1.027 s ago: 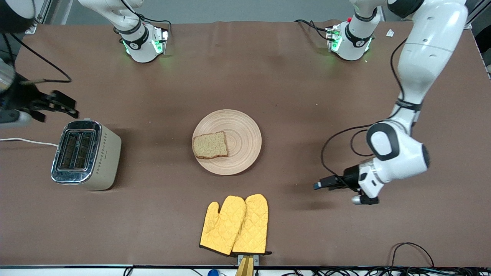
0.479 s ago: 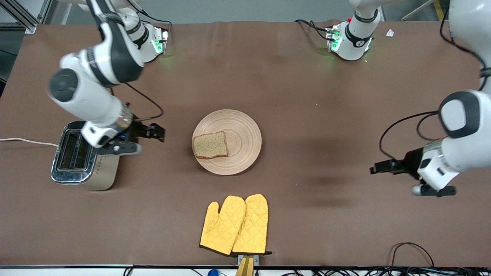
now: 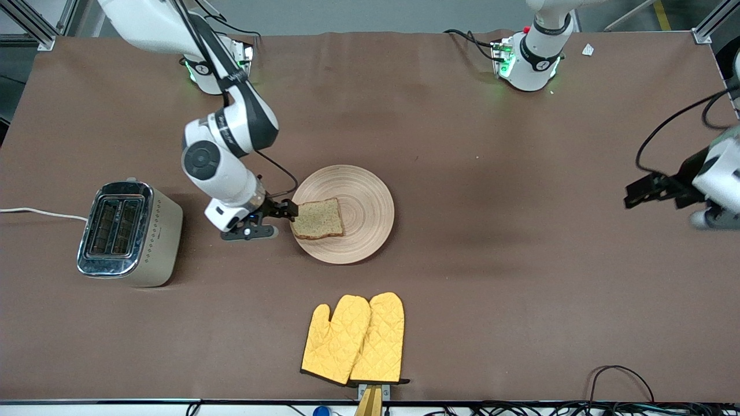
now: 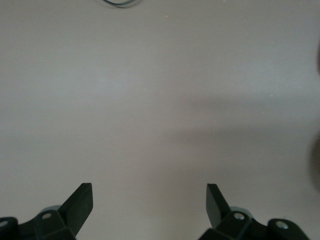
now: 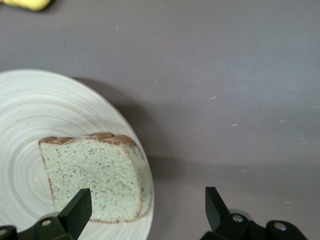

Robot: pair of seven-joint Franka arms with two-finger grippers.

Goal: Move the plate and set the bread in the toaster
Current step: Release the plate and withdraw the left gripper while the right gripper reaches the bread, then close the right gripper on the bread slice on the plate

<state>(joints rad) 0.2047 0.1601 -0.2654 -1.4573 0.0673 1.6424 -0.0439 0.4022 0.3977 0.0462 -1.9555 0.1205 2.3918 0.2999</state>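
The round beige plate lies mid-table with the brown bread slice on its part toward the toaster. The cream toaster with a chrome top stands toward the right arm's end of the table. My right gripper is open and empty, low over the plate's rim beside the bread. In the right wrist view my right gripper straddles the bread's crust edge and the plate's rim. My left gripper is open and empty over bare table at the left arm's end, and the left wrist view shows mostly tabletop.
A pair of yellow oven mitts lies nearer to the front camera than the plate. The toaster's white cord runs off the table's end. Black cables lie at the front edge.
My right arm swung from the toaster's end of the table, over the toaster, to the plate's rim beside the bread. My left arm drew away toward its own end of the table.
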